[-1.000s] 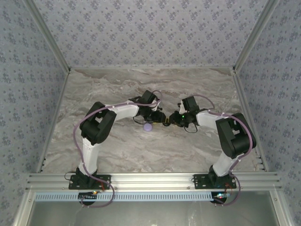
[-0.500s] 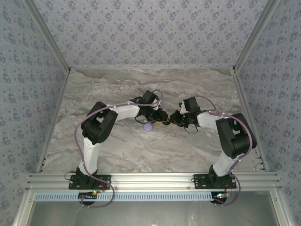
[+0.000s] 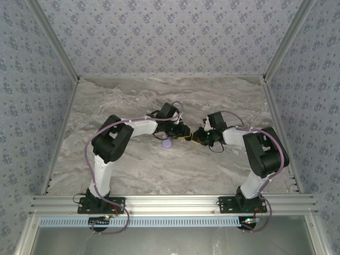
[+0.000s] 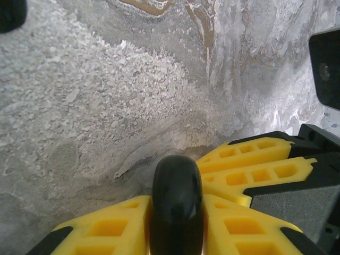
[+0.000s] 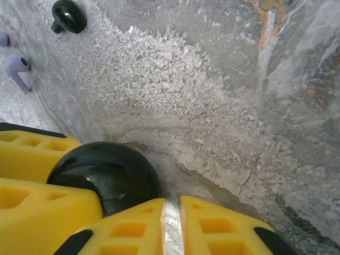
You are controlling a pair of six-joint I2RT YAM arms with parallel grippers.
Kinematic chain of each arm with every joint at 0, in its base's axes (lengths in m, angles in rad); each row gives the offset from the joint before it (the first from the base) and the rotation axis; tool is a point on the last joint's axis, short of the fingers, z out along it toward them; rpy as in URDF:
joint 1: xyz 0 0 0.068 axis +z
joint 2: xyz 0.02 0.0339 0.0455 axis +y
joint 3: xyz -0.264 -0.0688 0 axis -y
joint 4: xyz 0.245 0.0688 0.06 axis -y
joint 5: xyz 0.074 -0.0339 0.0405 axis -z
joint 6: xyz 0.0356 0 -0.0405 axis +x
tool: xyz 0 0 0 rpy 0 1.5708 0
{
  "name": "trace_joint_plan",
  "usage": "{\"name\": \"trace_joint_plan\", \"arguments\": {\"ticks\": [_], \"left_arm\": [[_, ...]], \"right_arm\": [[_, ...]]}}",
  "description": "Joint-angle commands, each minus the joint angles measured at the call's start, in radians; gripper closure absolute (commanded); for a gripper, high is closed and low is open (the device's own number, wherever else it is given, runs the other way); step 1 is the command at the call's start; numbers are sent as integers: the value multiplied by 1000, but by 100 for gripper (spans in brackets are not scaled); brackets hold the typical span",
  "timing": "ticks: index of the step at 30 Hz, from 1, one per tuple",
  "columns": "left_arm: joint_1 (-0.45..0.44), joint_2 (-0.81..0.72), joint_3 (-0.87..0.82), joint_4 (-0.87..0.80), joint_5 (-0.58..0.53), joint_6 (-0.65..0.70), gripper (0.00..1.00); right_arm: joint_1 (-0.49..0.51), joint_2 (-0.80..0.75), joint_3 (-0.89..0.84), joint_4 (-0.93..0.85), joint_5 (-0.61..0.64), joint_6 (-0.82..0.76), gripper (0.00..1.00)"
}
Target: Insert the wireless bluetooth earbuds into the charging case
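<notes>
Earbuds lie beyond the left pincer's (image 4: pixel 177 212) case (image 5: pixel 106 175).

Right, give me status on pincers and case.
Left pincer shut on black charging case. Right pincer shut, tips against same case. Lilac case on table beside left pincer, ungripped. Black earbud loose on table.

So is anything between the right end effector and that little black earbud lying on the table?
Partly. The black round case, clamped in the left end effector, sits right beside the fingertips of the right end effector, on the side toward the black earbud. Past the case, only bare table lies before it.
</notes>
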Motion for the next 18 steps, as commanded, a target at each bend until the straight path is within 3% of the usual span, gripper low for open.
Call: {"name": "trace_joint_plan", "arguments": {"ticks": [1, 4, 10, 18], "left_arm": [[-3, 2, -1, -9, -6, 13, 75], [-3, -3, -1, -15, -10, 19, 80], [15, -72, -35, -5, -19, 45, 80], [85, -249, -129, 120, 54, 74, 79]], "right_arm": [[-11, -14, -7, -38, 17, 4, 81], [-13, -30, -7, -51, 25, -4, 78], [-42, -128, -9, -92, 31, -82, 66], [-147, -262, 34, -88, -217, -250, 55]]}}
